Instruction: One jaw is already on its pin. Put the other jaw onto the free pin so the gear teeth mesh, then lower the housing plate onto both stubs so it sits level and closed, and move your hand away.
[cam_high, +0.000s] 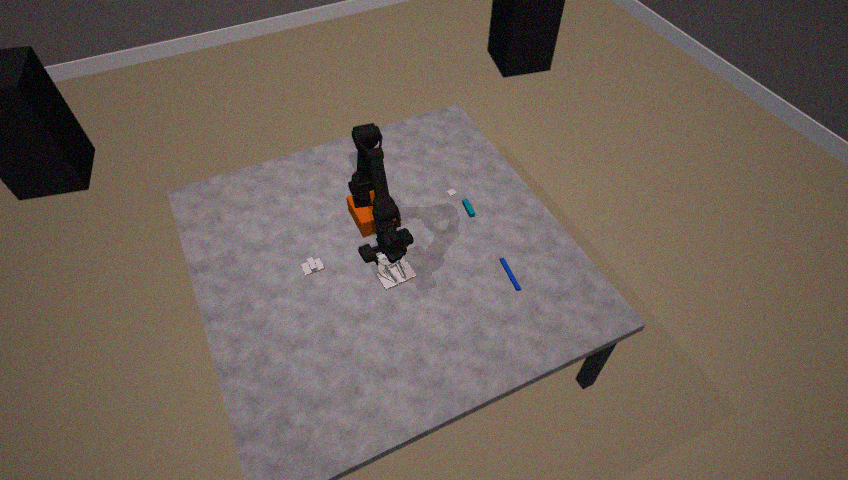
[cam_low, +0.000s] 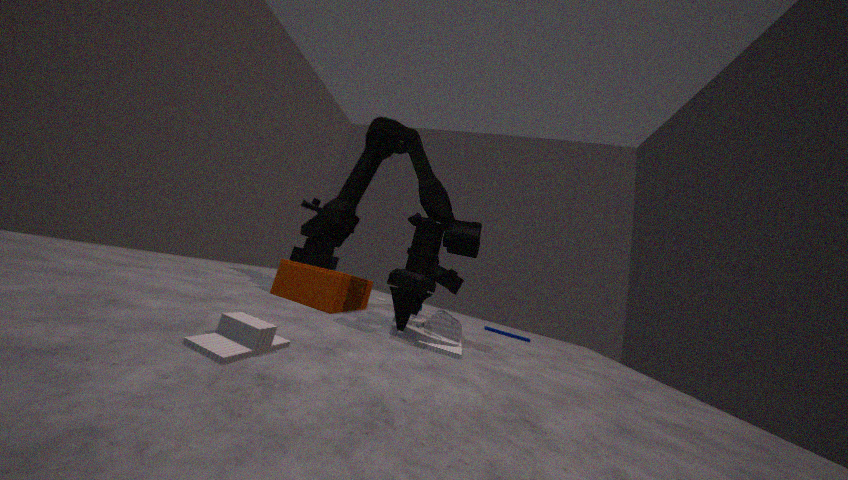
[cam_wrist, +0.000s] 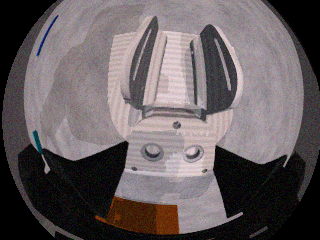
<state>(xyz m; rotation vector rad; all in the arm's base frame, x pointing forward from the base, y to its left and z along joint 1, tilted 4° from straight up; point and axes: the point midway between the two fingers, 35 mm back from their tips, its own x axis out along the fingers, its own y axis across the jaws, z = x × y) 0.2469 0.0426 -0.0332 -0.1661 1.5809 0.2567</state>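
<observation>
The white base (cam_high: 387, 284) (cam_low: 446, 349) (cam_wrist: 116, 55) lies on the table. In the wrist view, the left jaw (cam_wrist: 142, 62) and right jaw (cam_wrist: 220, 70) stand roughly upright on it, their grey faces apart. Their rear ends run to the housing plate, and the gear teeth and pins are hidden. My gripper (cam_low: 405, 324) (cam_wrist: 170, 148) is shut on the white housing plate (cam_wrist: 172, 139), one finger at each side edge, low over the rear of the base. Pale shapes show inside its two round holes; whether the stubs pass through and whether it is fully down I cannot tell.
An orange block (cam_high: 360, 217) (cam_low: 315, 288) (cam_wrist: 142, 215) sits by the arm's foot. A white stepped block (cam_high: 312, 265) (cam_low: 246, 324) lies to one side. A blue bar (cam_high: 510, 274) (cam_low: 507, 333) (cam_wrist: 47, 35), a teal block (cam_high: 468, 207) (cam_wrist: 38, 142) and a small white tile (cam_high: 451, 192) lie across from it.
</observation>
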